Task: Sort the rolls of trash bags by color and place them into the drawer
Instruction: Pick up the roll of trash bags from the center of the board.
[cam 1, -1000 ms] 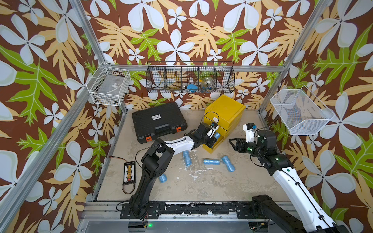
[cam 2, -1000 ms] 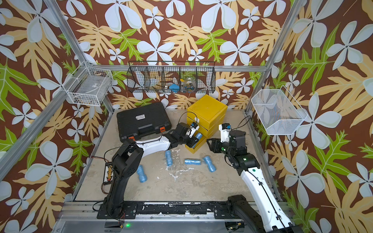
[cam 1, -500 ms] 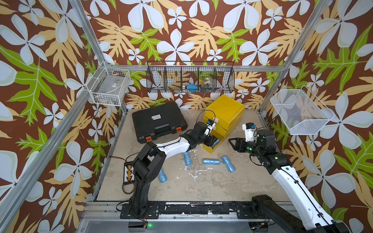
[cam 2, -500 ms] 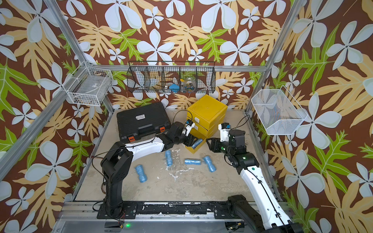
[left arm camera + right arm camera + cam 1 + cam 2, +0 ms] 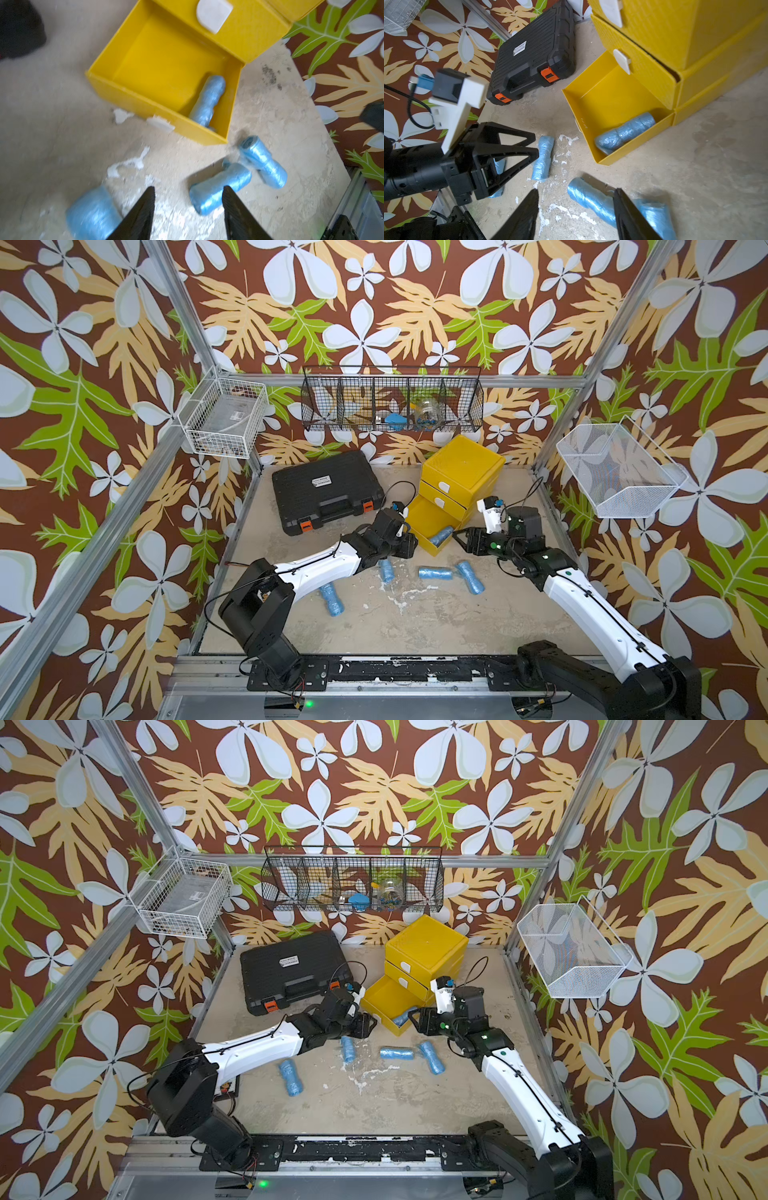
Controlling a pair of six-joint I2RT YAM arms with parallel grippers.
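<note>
The bottom drawer (image 5: pixel 428 516) of the yellow cabinet (image 5: pixel 461 464) stands pulled out. One blue roll (image 5: pixel 441 535) lies inside it, along a side wall with one end at the front wall. Three more rolls (image 5: pixel 434 572) lie on the floor just in front of the drawer, and a fourth roll (image 5: pixel 331 599) lies farther out (all are the same blue). The left claw (image 5: pixel 407 546) hangs beside the drawer's front corner, jaws apart and empty. The right claw (image 5: pixel 460 537) is at the drawer's other side, also spread and holding nothing. A black case (image 5: pixel 328 489) sits beside the drawer.
</note>
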